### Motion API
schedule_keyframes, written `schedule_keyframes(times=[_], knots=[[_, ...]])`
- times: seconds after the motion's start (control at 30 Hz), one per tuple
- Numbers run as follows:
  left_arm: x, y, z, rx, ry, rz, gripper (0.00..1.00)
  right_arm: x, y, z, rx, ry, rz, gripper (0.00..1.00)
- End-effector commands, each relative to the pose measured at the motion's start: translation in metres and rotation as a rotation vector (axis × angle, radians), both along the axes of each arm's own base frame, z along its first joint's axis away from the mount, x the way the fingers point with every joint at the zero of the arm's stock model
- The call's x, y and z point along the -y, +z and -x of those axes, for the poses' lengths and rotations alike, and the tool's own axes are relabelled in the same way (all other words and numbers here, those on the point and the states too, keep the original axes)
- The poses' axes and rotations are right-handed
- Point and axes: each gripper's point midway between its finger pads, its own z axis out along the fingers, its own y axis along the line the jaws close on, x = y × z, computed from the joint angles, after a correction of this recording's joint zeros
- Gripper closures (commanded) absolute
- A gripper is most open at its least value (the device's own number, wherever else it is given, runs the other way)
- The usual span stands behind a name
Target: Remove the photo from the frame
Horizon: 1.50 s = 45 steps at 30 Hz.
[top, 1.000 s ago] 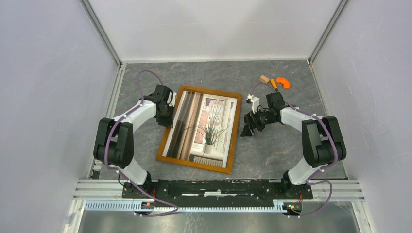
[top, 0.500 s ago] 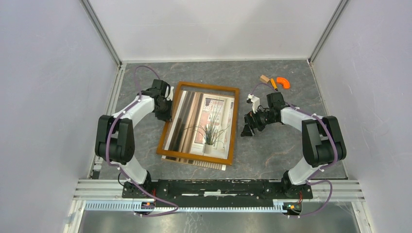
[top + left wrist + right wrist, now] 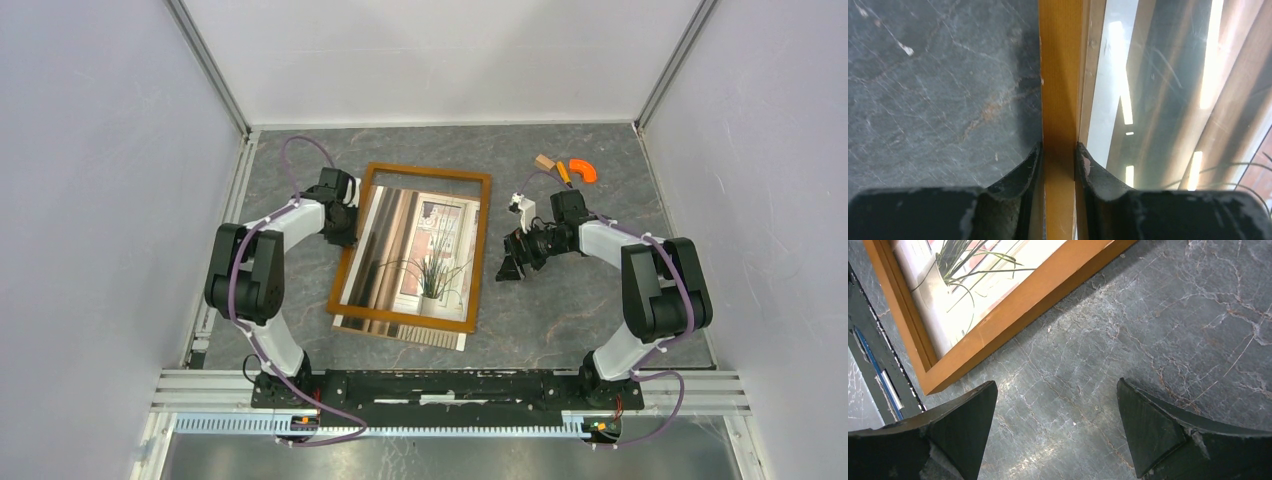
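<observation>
Two arms reach toward the frame (image 3: 430, 172) from opposite sides of the grey marbled table (image 3: 560, 310). The frame is in the middle of the table, a little turned, with its long sides running away from the bases.

The left gripper (image 3: 347, 222) is at the left long border of the frame. In the left wrist view we see this gripper (image 3: 1060, 150) pinching the orange-brown wooden border (image 3: 1060, 75), with one dark finger (image 3: 1034, 160) on the outer side and the other on the inner side, both touching the wood. Right of the border there is a paler inner strip and then the photo (image 3: 1168, 90), with bright light stripes reflected on it.

In the top view the photo (image 3: 425, 255) fills most of the opening of the frame: brown curtains on the left, the spiky green plant near the middle. A narrow strip of the print (image 3: 400, 338) sticks out past the near border, so the frame and the photo do not sit exactly one over the other. We cannot tell how high the frame is lifted, if at all.

The right gripper (image 3: 508, 268) is just beside the right border, not touching it. In the right wrist view its fingers are spread wide (image 3: 1056, 385) with only bare table between them, and a corner of the frame (image 3: 1013, 305) lies above them.

Near the far right of the table lie a small wooden block (image 3: 544, 162) and an orange curved piece (image 3: 583, 170).
</observation>
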Motion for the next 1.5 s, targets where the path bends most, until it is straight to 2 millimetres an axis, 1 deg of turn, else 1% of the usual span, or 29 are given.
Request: schedule_keyframes(times=[0.0, 0.03, 0.07, 0.17, 0.2, 0.23, 0.27, 0.3, 0.33, 0.37, 0.4, 0.47, 0.5, 0.57, 0.63, 0.67, 0.9, 1.03, 1.17, 1.37, 1.47], knots=[[-0.008, -0.001, -0.038, 0.111, 0.069, -0.037, 0.98, 0.006, -0.012, 0.003, -0.023, -0.004, 0.038, 0.04], [-0.009, 0.0, -0.042, 0.111, 0.072, -0.042, 0.98, 0.007, -0.012, 0.003, -0.019, -0.003, 0.04, 0.03], [-0.011, 0.001, -0.045, 0.118, 0.079, -0.045, 0.94, 0.007, -0.012, 0.002, -0.017, -0.004, 0.041, 0.03], [-0.01, 0.011, -0.049, 0.136, 0.054, -0.022, 0.62, 0.008, -0.01, 0.0, -0.011, -0.004, 0.04, 0.03], [-0.011, 0.018, -0.048, 0.134, 0.008, -0.036, 0.53, 0.008, -0.009, 0.001, -0.01, -0.002, 0.037, 0.03], [-0.011, 0.027, -0.046, 0.145, -0.045, -0.048, 0.43, 0.008, -0.008, 0.0, -0.009, -0.003, 0.034, 0.03], [-0.012, 0.038, -0.043, 0.164, -0.1, -0.063, 0.27, 0.009, -0.007, 0.0, -0.008, -0.002, 0.03, 0.03], [-0.013, 0.046, -0.038, 0.181, -0.159, -0.073, 0.16, 0.009, -0.005, 0.0, -0.005, -0.004, 0.027, 0.03], [-0.008, 0.061, -0.032, 0.224, -0.243, -0.064, 0.08, 0.01, -0.004, -0.001, -0.001, -0.005, 0.025, 0.02], [-0.004, 0.069, -0.021, 0.243, -0.321, -0.054, 0.01, 0.01, -0.003, -0.001, 0.001, -0.006, 0.021, 0.02], [0.003, 0.083, -0.009, 0.284, -0.414, -0.035, 0.0, 0.01, -0.002, -0.002, 0.002, -0.007, 0.018, 0.02], [0.022, 0.099, 0.023, 0.315, -0.596, 0.006, 0.0, 0.01, -0.002, -0.002, 0.002, -0.005, 0.013, 0.02], [0.034, 0.104, 0.038, 0.331, -0.69, -0.007, 0.0, 0.01, -0.001, -0.003, 0.004, -0.006, 0.011, 0.02], [0.052, 0.1, 0.071, 0.316, -0.847, -0.068, 0.0, 0.01, -0.001, -0.003, 0.005, -0.005, 0.011, 0.02], [0.069, 0.091, 0.099, 0.313, -0.975, -0.115, 0.0, 0.01, -0.001, -0.004, 0.005, -0.004, 0.01, 0.02], [0.075, 0.086, 0.11, 0.314, -1.023, -0.134, 0.0, 0.01, -0.001, -0.004, 0.003, -0.006, 0.01, 0.02], [0.116, 0.054, 0.16, 0.356, -1.262, -0.301, 0.0, 0.012, -0.001, -0.003, 0.004, -0.009, 0.014, 0.02], [0.124, 0.033, 0.179, 0.34, -1.349, -0.359, 0.0, 0.014, -0.004, -0.003, -0.006, -0.014, 0.015, 0.02], [0.13, 0.019, 0.193, 0.356, -1.413, -0.39, 0.0, 0.016, -0.006, -0.002, -0.019, -0.019, 0.012, 0.02], [0.136, 0.009, 0.2, 0.358, -1.452, -0.417, 0.0, 0.017, -0.007, -0.003, -0.027, -0.024, 0.008, 0.02], [0.139, 0.015, 0.189, 0.398, -1.396, -0.45, 0.0, 0.017, -0.008, -0.002, -0.032, -0.025, 0.006, 0.02]])
